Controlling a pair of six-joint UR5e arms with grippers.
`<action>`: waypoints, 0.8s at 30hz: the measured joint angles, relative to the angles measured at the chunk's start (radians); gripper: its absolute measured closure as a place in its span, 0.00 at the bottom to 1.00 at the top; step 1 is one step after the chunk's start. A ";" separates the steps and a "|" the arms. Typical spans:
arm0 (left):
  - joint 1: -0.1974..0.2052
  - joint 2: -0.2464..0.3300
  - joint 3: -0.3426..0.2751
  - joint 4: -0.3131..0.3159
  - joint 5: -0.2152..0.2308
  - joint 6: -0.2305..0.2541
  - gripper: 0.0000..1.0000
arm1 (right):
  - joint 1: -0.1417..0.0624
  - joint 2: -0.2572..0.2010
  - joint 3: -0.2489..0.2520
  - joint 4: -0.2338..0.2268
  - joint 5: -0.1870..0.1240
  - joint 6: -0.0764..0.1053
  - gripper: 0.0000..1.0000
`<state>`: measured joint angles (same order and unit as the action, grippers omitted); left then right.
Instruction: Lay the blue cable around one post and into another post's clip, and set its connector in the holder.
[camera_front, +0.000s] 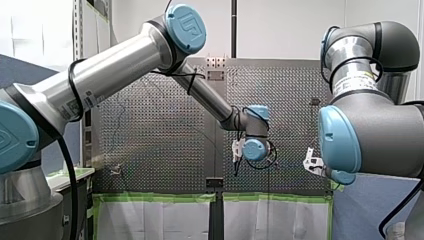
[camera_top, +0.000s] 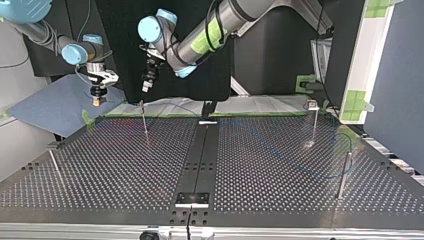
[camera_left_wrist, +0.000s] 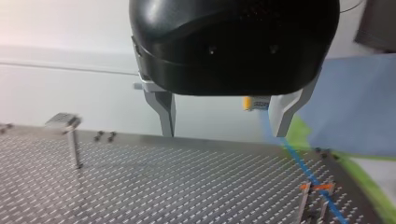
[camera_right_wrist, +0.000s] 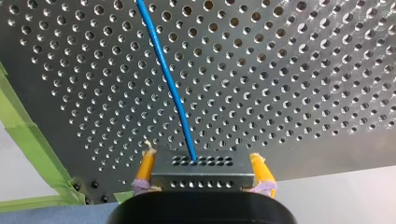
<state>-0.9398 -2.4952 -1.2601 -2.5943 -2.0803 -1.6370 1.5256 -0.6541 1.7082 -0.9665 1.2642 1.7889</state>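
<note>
Yellow-padded and pressed shut, my right gripper (camera_right_wrist: 202, 161) clamps a grey metal connector block (camera_right_wrist: 203, 176) by its two short sides, the block's rows of small holes facing the wrist camera. A thin blue cable (camera_right_wrist: 170, 84) leaves the middle of the block and runs straight away from the gripper over the perforated metal table (camera_right_wrist: 303, 70). A strip of green tape (camera_right_wrist: 32, 144) marks the table edge just beside the gripper. In the top view the right gripper (camera_top: 98, 100) hangs pointing straight down at the far left corner of the table, above the table's edge and a blue-grey mat (camera_top: 50, 112), with its arm coming in from the upper left corner. My left gripper (camera_left_wrist: 224, 133), black with bare metal fingers (camera_left_wrist: 164, 112), stands spread apart with nothing between them. In the top view the left gripper (camera_top: 145, 87) also points downward, just above a thin upright metal post (camera_top: 144, 121), and its arm slants in from the upper right. From the left wrist the cable (camera_left_wrist: 299, 161) shows beyond that gripper, sloping down to the table past a pair of short posts with an orange clip (camera_left_wrist: 317, 187). Whether it sits in that clip cannot be told.
</note>
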 joint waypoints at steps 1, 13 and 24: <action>0.002 0.008 -0.008 0.008 -0.006 -0.008 0.00 | 0.000 0.000 0.000 0.000 0.000 0.000 1.00; 0.023 0.121 -0.121 0.121 -0.027 -0.103 0.00 | 0.007 0.001 0.000 0.001 0.000 0.004 1.00; 0.025 0.228 -0.228 0.148 -0.038 -0.125 0.00 | 0.012 0.001 -0.001 0.002 0.000 0.003 1.00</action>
<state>-0.9150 -2.2670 -1.4884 -2.4464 -2.1185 -1.7622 1.5375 -0.6526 1.7076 -0.9649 1.2641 1.7920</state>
